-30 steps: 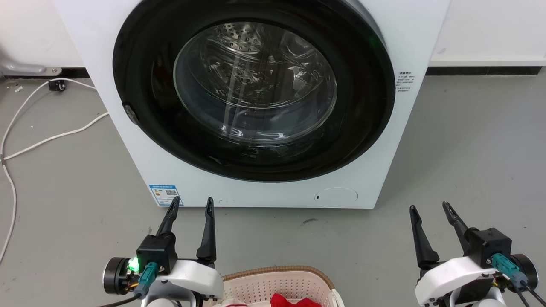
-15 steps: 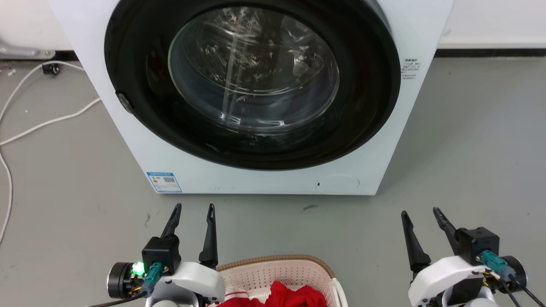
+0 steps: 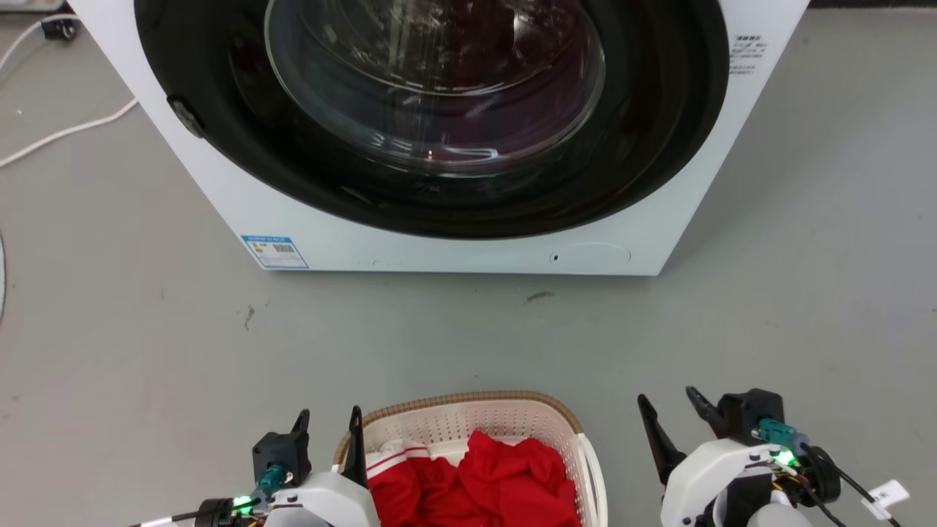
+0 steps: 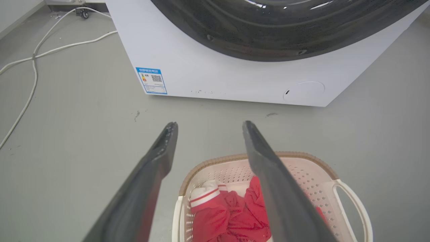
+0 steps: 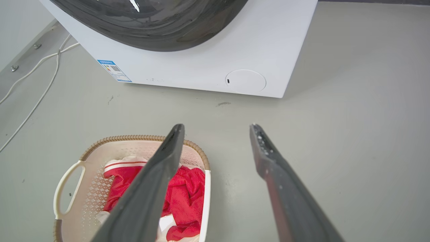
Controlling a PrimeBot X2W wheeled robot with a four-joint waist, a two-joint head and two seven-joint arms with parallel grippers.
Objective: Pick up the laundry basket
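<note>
The laundry basket (image 3: pixel 468 400) stands on the grey floor at the bottom middle of the head view, cream-white with perforated walls and a brown rim, and red clothes (image 3: pixel 498 476) lie in it. My left gripper (image 3: pixel 329 413) is open just beside the basket's left rim, holding nothing. My right gripper (image 3: pixel 667 396) is open to the right of the basket, a short gap from its white side handle (image 3: pixel 594 476). The left wrist view has the basket (image 4: pixel 215 160) below my open left gripper (image 4: pixel 209 123). In the right wrist view the basket (image 5: pixel 134 137) lies lower left of my open right gripper (image 5: pixel 217 126).
A white washing machine (image 3: pixel 454 249) with a closed round dark door (image 3: pixel 432 110) stands close ahead of the basket. A white cable (image 3: pixel 66 132) runs over the floor at the far left. Bare grey floor lies between machine and basket and to the right.
The whole head picture has shifted: the camera has tilted down, so the machine sits higher and more of the basket and clothes shows. Both grippers sit lower in view and stay open.
</note>
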